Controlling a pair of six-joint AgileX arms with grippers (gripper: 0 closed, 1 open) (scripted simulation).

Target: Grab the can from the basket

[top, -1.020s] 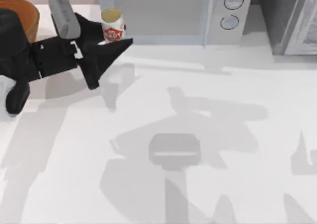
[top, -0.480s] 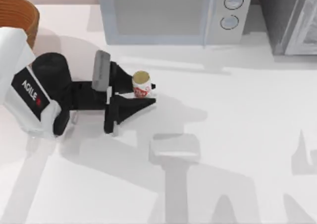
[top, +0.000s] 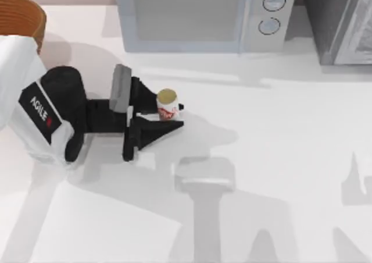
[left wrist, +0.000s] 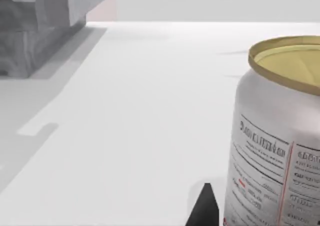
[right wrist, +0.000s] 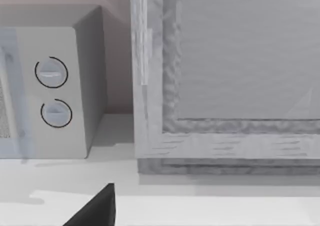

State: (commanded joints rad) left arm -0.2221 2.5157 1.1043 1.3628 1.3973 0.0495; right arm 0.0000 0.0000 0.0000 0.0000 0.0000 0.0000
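The small white can (top: 167,105), with red marking and a dull golden top, stands upright between the black fingers of my left gripper (top: 170,115), which is shut on it. It is over the table left of the middle, in front of the microwave. The round golden-brown basket (top: 23,16) sits at the far left back corner, well apart from the can. In the left wrist view the can (left wrist: 280,136) looms close beside one black fingertip (left wrist: 205,208). One dark fingertip (right wrist: 95,208) of my right gripper shows in the right wrist view.
A grey microwave (top: 200,16) stands along the back edge, with a grey cabinet (top: 343,21) at the back right. In the right wrist view, the microwave (right wrist: 50,86) and cabinet (right wrist: 225,76) face the camera. White tabletop (top: 279,158) spreads to the right and front.
My left gripper carried the can from beside the microwave's left end, near the basket, forward and right over the table. In the last half second it barely shifted.
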